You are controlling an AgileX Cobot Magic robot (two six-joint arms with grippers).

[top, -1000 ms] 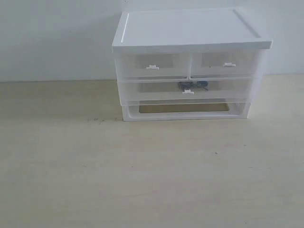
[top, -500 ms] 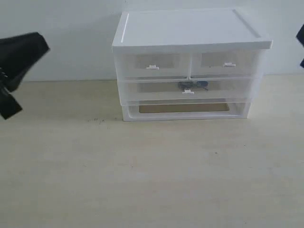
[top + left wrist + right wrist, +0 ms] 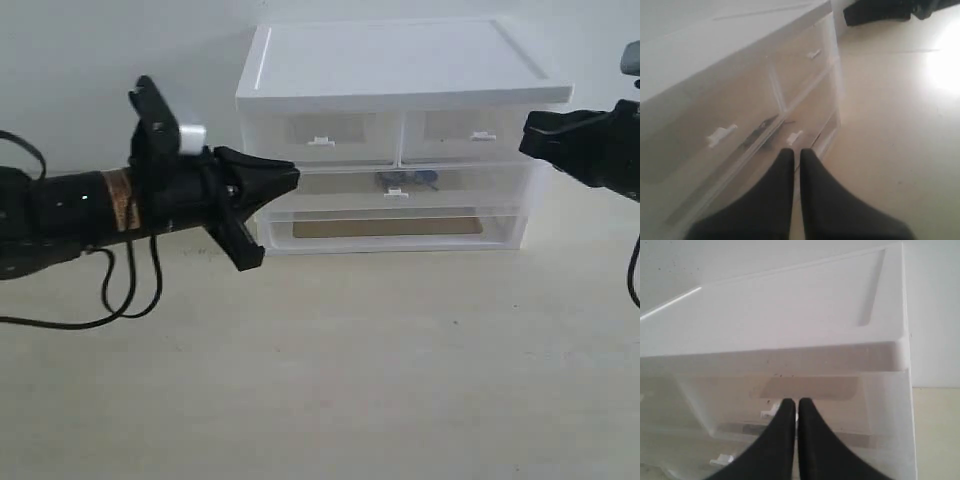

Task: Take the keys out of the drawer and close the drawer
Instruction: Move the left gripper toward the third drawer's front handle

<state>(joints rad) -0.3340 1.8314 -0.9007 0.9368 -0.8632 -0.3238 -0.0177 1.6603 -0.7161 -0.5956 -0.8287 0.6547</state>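
The white drawer unit stands at the back of the table. Its wide translucent drawer is pushed in, with a small white tab handle at its centre. The keys show as a dark and blue blur through the drawer's front, just behind the handle. My left gripper is shut and points at the unit's left front corner, level with that drawer. In the left wrist view this gripper sits just short of the handle. My right gripper is shut beside the upper right drawer; the right wrist view also shows it shut.
Two half-width upper drawers are closed. An open empty slot lies under the wide drawer. A black cable hangs from the left arm above the pale tabletop. A white wall stands behind the unit.
Both arms have come into the exterior view. The left one swept in from the left edge up to the unit's front; the right one reached in from the right. The drawers have not moved.
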